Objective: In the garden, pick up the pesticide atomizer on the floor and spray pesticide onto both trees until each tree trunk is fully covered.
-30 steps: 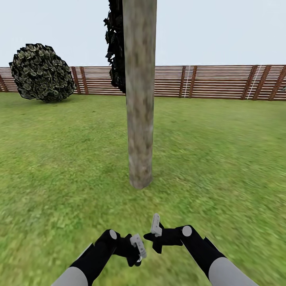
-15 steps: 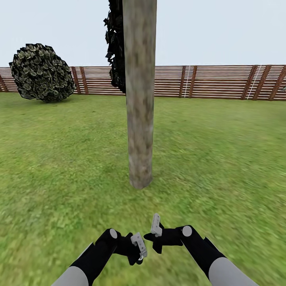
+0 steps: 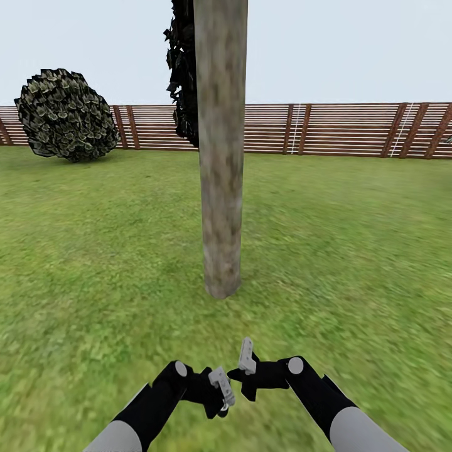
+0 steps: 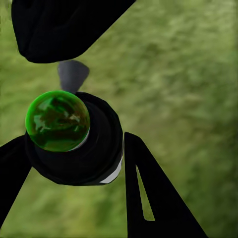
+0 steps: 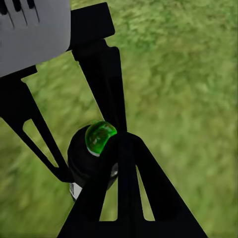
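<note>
The pesticide atomizer (image 4: 96, 153), a black body with a glossy green dome, sits between the two black fingers of my left gripper (image 4: 74, 144), which is shut on it. In the right wrist view the atomizer (image 5: 83, 153) is clasped by the left fingers (image 5: 101, 74). My right gripper (image 5: 121, 139) hangs just beside it with its fingers pressed together and nothing in them. In the head view both grippers, left (image 3: 215, 407) and right (image 3: 248, 390), hang low over the grass. A short way in front of them, a pale mottled tree trunk (image 3: 221, 157) rises out of view.
Green lawn (image 3: 351, 251) spreads on all sides of the trunk. A brown slat fence (image 3: 339, 129) closes the far side. A round dark bush (image 3: 66, 113) stands at the far left, and black foliage (image 3: 183, 69) hangs behind the trunk.
My left gripper with the atomizer has edged slightly toward the right gripper. The trunk and the view have not shifted.
</note>
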You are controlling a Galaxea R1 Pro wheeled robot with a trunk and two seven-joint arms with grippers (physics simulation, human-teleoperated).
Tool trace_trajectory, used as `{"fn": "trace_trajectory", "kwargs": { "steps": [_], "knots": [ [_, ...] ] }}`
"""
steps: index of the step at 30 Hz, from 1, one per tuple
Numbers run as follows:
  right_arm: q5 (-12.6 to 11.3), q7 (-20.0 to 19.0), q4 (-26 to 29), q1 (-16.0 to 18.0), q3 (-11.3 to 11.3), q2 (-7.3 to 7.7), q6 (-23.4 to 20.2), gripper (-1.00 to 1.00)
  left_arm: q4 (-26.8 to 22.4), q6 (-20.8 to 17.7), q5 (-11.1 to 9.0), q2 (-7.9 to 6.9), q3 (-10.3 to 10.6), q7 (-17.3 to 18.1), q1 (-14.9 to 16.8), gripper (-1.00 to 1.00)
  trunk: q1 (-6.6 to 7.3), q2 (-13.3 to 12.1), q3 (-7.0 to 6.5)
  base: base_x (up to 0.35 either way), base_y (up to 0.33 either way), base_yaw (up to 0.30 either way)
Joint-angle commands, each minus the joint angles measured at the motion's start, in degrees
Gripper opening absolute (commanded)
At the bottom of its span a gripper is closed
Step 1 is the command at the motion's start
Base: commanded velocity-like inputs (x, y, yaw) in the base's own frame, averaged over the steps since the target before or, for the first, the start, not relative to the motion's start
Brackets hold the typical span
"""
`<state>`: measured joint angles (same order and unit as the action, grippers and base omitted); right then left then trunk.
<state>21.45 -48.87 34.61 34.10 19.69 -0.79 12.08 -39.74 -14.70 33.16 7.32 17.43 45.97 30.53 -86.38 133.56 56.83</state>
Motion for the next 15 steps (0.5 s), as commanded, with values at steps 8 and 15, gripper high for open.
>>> {"fn": "trace_trajectory", "kwargs": {
  "steps": [8, 15],
  "knots": [
    [0.00, 0.00, -0.04, 0.00, 0.00, 0.00, 0.02, -1.00, 0.24, 0.26, -2.74, -0.10, -0.12, 0.03, 0.49, -1.00, 0.00, 0.00, 0.00, 0.000, 0.000, 0.000],
    [-0.03, 0.00, 0.19, 0.00, -0.01, -0.01, -0.01, -1.00, 2.32, 0.21, -2.06, -0.70, 0.26, -0.42, 0.50, -1.00, 0.00, 0.00, 0.00, 0.000, 0.000, 0.000]
  ]
}}
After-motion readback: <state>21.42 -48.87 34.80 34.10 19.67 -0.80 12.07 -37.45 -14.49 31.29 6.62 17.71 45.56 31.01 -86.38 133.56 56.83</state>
